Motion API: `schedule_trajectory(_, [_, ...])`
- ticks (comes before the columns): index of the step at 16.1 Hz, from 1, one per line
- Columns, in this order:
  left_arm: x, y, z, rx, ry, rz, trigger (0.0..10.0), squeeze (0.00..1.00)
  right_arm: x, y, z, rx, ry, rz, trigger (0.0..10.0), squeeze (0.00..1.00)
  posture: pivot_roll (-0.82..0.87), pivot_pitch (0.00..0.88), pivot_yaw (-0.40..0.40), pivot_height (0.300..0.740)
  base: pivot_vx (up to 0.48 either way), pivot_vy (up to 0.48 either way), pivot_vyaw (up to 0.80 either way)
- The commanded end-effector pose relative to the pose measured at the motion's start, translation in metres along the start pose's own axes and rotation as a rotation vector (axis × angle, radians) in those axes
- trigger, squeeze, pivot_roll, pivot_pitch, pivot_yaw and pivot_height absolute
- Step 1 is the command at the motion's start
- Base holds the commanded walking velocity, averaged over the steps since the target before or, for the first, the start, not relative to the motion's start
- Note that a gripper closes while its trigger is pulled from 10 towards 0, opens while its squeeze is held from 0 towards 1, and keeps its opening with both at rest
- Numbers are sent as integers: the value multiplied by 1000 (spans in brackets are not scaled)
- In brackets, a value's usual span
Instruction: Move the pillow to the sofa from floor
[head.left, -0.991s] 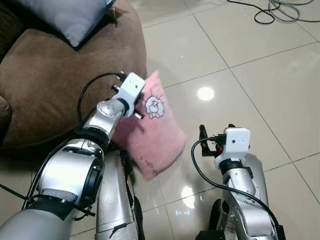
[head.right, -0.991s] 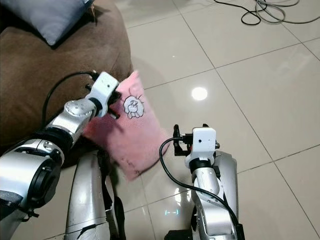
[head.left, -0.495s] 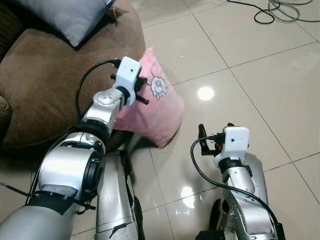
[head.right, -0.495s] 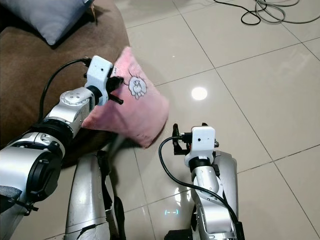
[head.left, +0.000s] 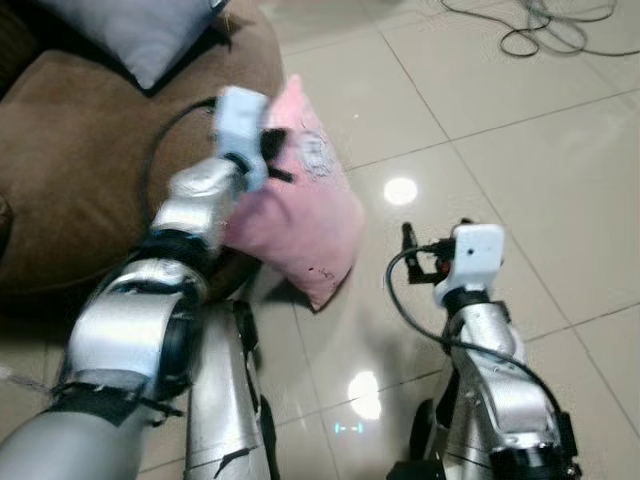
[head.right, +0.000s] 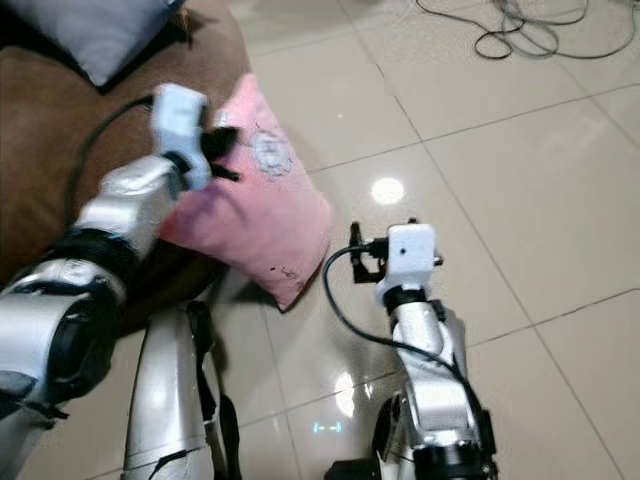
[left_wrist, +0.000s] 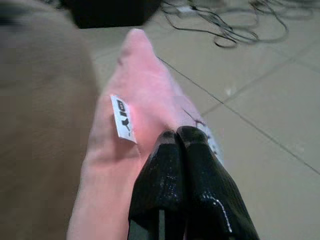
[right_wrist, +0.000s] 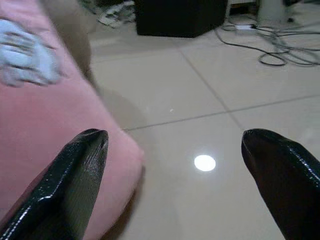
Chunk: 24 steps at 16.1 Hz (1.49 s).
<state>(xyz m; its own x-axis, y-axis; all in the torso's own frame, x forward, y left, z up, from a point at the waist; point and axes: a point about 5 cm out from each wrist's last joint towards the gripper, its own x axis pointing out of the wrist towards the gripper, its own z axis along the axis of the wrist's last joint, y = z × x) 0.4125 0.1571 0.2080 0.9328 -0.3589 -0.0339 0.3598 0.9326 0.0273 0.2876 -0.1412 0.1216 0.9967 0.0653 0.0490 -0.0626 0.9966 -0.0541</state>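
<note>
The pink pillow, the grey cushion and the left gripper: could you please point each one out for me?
pink pillow (head.left: 300, 225): left eye view, middle of its face.
grey cushion (head.left: 150, 35): left eye view, its centre.
left gripper (left_wrist: 179, 137): left wrist view, between the fingertips.

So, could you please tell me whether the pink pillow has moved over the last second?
Yes. The left gripper, shut on the pillow, has lifted it up and toward the brown sofa; it now hangs higher along the sofa's edge.
</note>
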Motion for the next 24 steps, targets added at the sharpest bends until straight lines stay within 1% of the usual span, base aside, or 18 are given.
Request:
schedule_trajectory(1, [-7, 14, 3, -16, -27, 45, 0, 0, -3, -1, -7, 3, 30, 9, 10000, 0, 49, 173, 33, 415, 0, 0, 0])
schedule_trajectory(2, [-17, 31, 5, -7, -51, 105, 0, 0, -2, -1, -10, 2, 47, 35, 10000, 0, 66, 167, 16, 415, 0, 0, 0])
schedule_trajectory(4, [-23, 40, 9, 11, -71, 135, 0, 0, 0, 2, -12, -10, 63, 62, 10000, 0, 86, 160, -3, 415, 0, 0, 0])
schedule_trajectory(5, [-25, 40, 6, 34, -67, 137, 0, 0, 2, 6, -14, -5, 76, 80, 10000, 0, 96, 156, -12, 415, 0, 0, 0])
schedule_trajectory(6, [-27, 38, 1, 45, -59, 136, 0, 0, 3, 8, -15, -12, 86, 93, 10000, 0, 104, 153, -20, 415, 0, 0, 0])
schedule_trajectory(8, [-31, 31, -15, 67, -37, 129, 0, 0, 4, 11, -21, -19, 106, 103, 10000, 0, 113, 151, -30, 415, 0, 0, 0])
schedule_trajectory(9, [-32, 28, -21, 60, -26, 126, 0, 0, 4, 11, -22, -14, 109, 102, 10000, 0, 114, 150, -30, 415, 0, 0, 0])
schedule_trajectory(10, [-38, 21, -38, 33, 3, 132, 0, 0, 3, 11, -29, -10, 126, 92, 10000, 0, 124, 148, -40, 415, 0, 0, 0])
schedule_trajectory(11, [-41, 18, -45, 21, 13, 139, 0, 0, 3, 11, -33, -15, 148, 85, 10000, 0, 132, 147, -46, 415, 0, 0, 0])
schedule_trajectory(13, [-56, 13, -69, -37, 49, 181, 0, 0, 6, 13, -39, -5, 168, 105, 10000, 0, 161, 143, -78, 415, 0, 0, 0])
schedule_trajectory(15, [-59, 9, -73, -61, 54, 195, 0, 0, 9, 15, -35, -12, 135, 138, 10000, 0, 172, 143, -96, 420, 0, 0, 0])
schedule_trajectory(17, [-59, 7, -72, -66, 49, 211, 0, 0, 15, 12, -35, -17, 148, 138, 10000, 0, 179, 142, -109, 445, 0, 0, 0])
schedule_trajectory(21, [-59, -1, -69, -47, 55, 178, 0, 0, 18, 13, -36, -10, 145, 139, 10000, 0, 175, 137, -103, 495, 0, 0, 0])
schedule_trajectory(24, [-57, -6, -72, -28, 70, 160, 0, 0, 17, 15, -38, -7, 148, 140, 10000, 0, 169, 136, -98, 520, 0, 0, 0])
